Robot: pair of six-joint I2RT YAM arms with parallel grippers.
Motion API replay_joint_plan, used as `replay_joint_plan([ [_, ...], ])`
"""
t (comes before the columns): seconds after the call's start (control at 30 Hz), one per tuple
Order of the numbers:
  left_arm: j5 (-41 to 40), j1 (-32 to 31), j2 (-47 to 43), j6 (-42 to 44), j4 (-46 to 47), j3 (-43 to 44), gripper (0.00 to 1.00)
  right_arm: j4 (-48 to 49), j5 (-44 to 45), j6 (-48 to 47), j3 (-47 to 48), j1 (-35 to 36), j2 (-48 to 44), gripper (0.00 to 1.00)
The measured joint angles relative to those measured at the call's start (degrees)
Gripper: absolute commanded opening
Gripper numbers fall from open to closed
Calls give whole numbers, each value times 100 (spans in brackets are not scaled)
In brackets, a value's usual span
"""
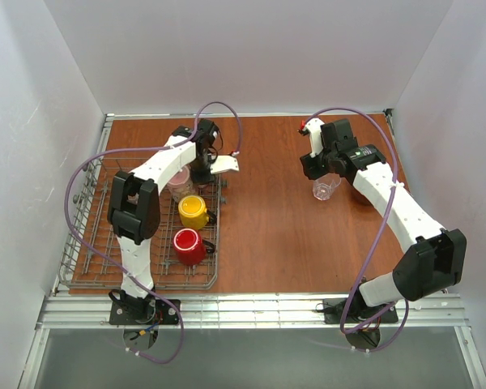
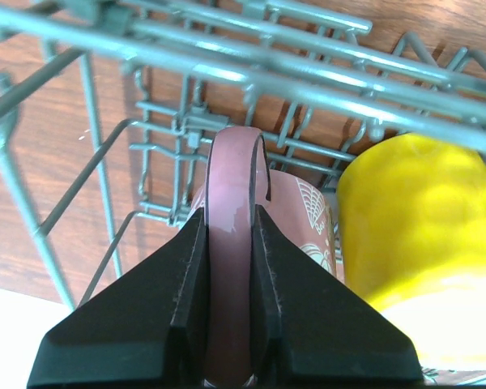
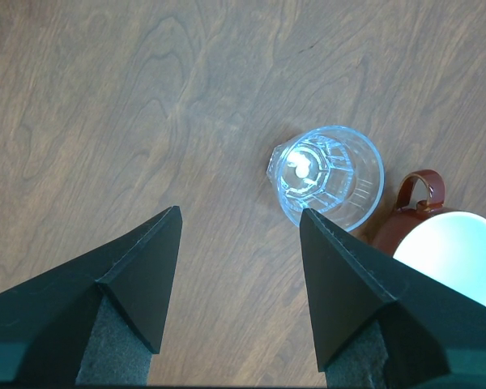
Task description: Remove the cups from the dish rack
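Observation:
The grey wire dish rack (image 1: 87, 212) stands at the left. In it sit a pink mug (image 1: 181, 185), a yellow mug (image 1: 193, 211) and a red mug (image 1: 188, 245). My left gripper (image 1: 203, 168) is shut on the pink mug's handle (image 2: 231, 186), with the yellow mug (image 2: 421, 251) just beside it and rack wires (image 2: 267, 77) beyond. My right gripper (image 3: 239, 212) is open and empty over the table (image 1: 315, 167). The clear glass tumbler (image 3: 328, 177) stands upright just past its right finger, apart from it. A cup with a white inside and a dark red handle (image 3: 449, 255) stands next to the tumbler.
The rack takes up the left part of the brown wooden table (image 1: 267, 235). White walls close in the back and both sides. The tumbler (image 1: 325, 189) and the cup stand under the right arm (image 1: 389, 198).

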Motion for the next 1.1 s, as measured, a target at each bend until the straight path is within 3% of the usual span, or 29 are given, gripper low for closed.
replay_joint_plan([
  [0.37, -90, 31, -304, -133, -15, 188, 0, 11, -63, 2, 0, 0, 0, 56],
  [0.57, -352, 37, -315, -350, -37, 866, 0, 17, -328, 15, 2, 0, -17, 56],
  [0.9, -734, 37, -662, -1292, 315, 1532, 0, 754, -1784, 199, 0, 0, -494, 56],
  [1.1, 90, 72, -1211, -2149, 627, 1596, 0, 2057, -3206, 726, -332, 0, -717, 58],
])
